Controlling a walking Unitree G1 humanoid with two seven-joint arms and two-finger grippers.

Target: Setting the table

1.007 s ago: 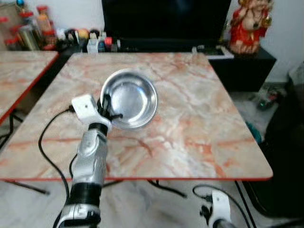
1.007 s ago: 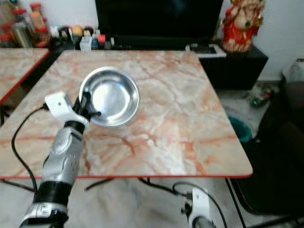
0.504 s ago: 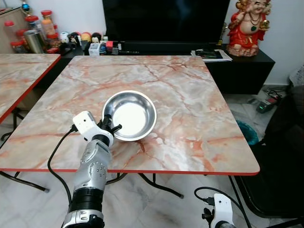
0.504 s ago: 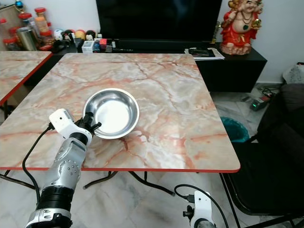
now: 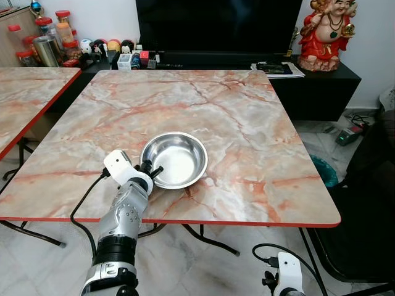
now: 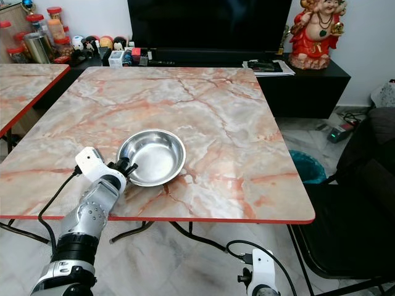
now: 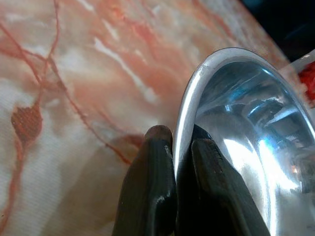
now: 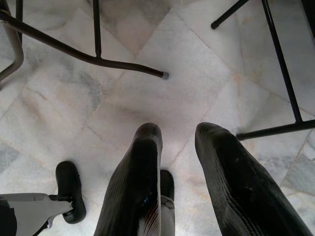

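A round steel bowl (image 5: 175, 159) rests near the front edge of the marble table (image 5: 247, 123), left of centre. My left gripper (image 5: 150, 170) is shut on the bowl's near-left rim; in the left wrist view one finger (image 7: 152, 187) is outside the rim and the other inside the steel bowl (image 7: 246, 147). My right arm hangs low beside the table, its wrist (image 5: 285, 279) at the bottom of the head view. The right gripper (image 8: 178, 142) points at the tiled floor, fingers slightly apart, holding nothing.
A second marble table (image 5: 24, 98) stands at the left. Behind are a black TV (image 5: 216, 24) on a low black cabinet, jars and small bottles (image 5: 55, 46), and a red figurine (image 5: 330, 34). A dark chair (image 5: 370, 203) is at the right. Table legs (image 8: 88, 54) cross the floor.
The camera has shifted and steadied. My left gripper has lowered the bowl to the table top, keeping its hold on the rim. The right arm stays hanging.
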